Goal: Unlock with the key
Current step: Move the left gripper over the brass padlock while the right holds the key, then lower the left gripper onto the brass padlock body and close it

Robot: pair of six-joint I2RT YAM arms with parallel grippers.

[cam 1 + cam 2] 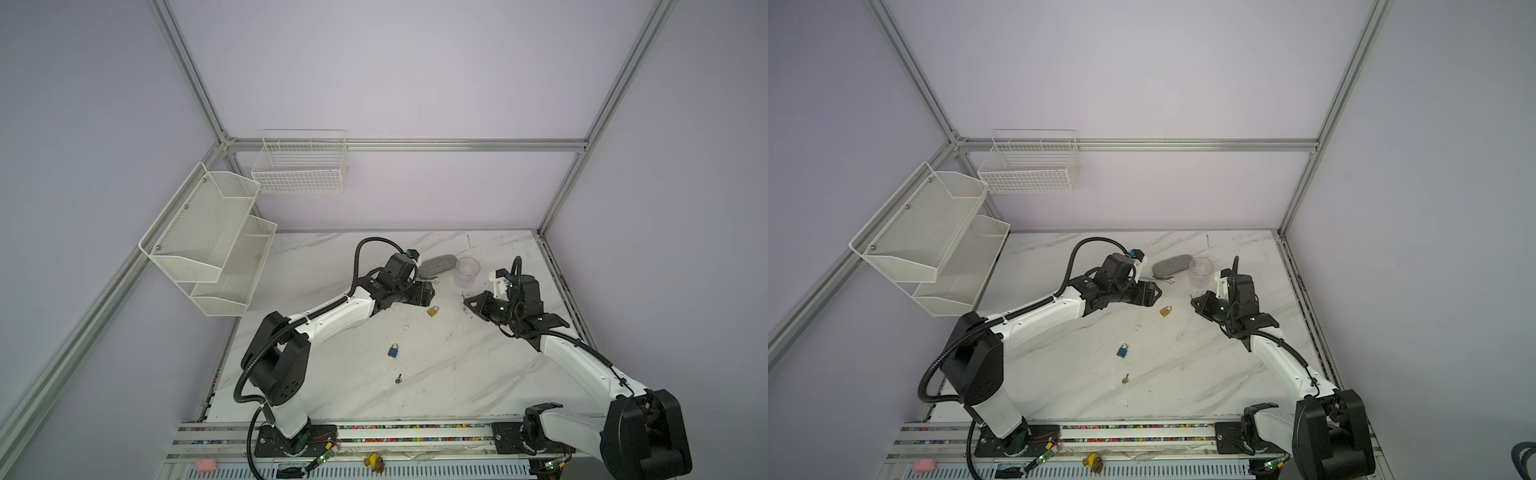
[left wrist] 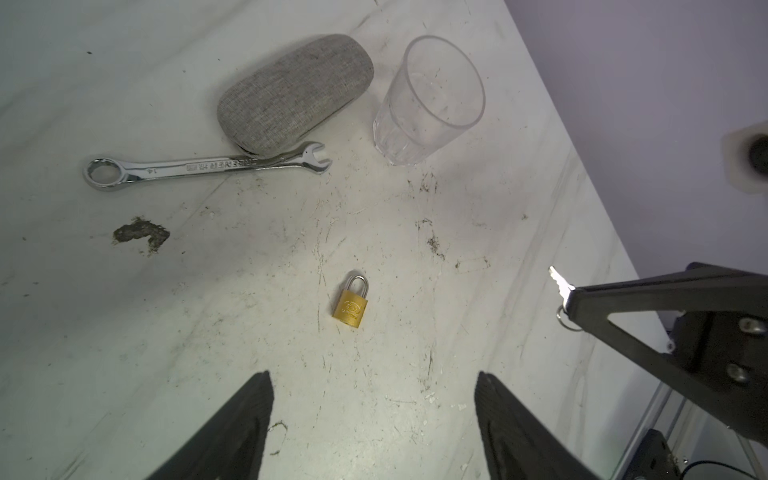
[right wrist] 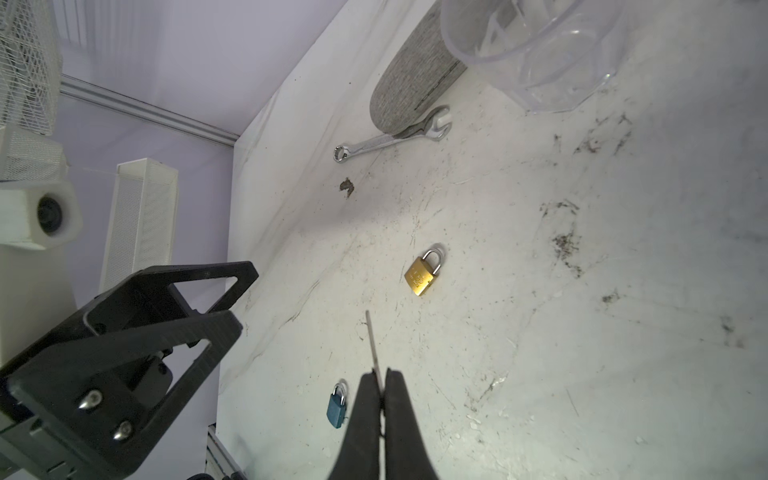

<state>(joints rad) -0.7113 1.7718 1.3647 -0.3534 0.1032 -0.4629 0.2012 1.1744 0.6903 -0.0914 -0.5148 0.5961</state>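
Our right tool was pinched shut on the key, and the thin blade stuck out past the tips. Our left tool was wide apart and held nothing. It hung over the bench, with the gold lock lying flat just ahead of its tips. The blue lock lay well apart from the gold one, nearer our arm bases. A second small key lay near the blue lock.

We thought the job now was to pick up the gold lock. To do it well, we should come down with the lock's body between the two fingers. We should squeeze its side edges, not the loop. The bottom end, where the keyhole should be, must stay bare. Then we should hold the lock steady and line the key up straight before pushing.

The clear cup stood upright and looked empty. The grey case beside it was closed, so we could not tell what was inside. A wrench lay against the case. The wire basket and the mesh shelves on the walls looked empty too.
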